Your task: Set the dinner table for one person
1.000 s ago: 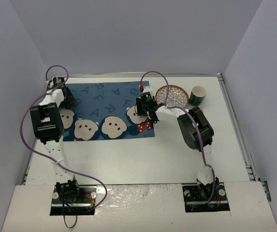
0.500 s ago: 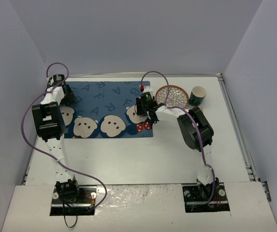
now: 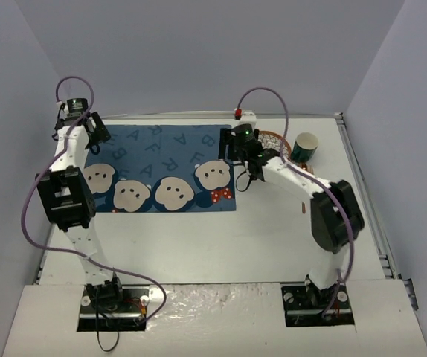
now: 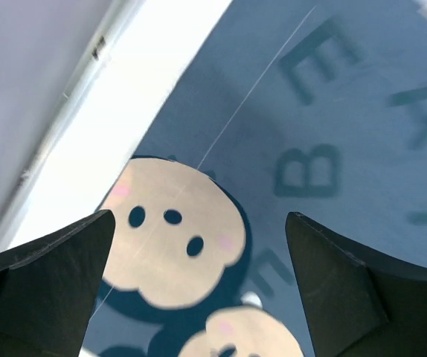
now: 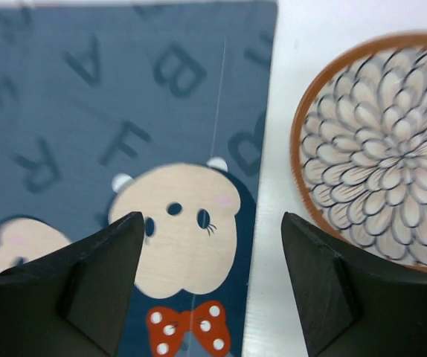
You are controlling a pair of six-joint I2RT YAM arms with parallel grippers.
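Note:
The dinner table is a white top. On its far left half a blue placemat with bear faces and letters lies flat. My left gripper hangs over the mat's far left corner. In the left wrist view it is open above a bear face, and nothing sits between the fingers. My right gripper hovers over the mat's right edge. In its own view it is open above the bear with the red bow, empty. A brown-rimmed petal-pattern plate lies just right of the mat.
A green and white cup stands right of the plate, near the back right. White walls close in the table on three sides. A strip of bare table separates the mat from the left wall.
Both grippers have opened wider and lifted away from the placemat. The left one went toward the back left corner. The right one rose and shifted right and back.

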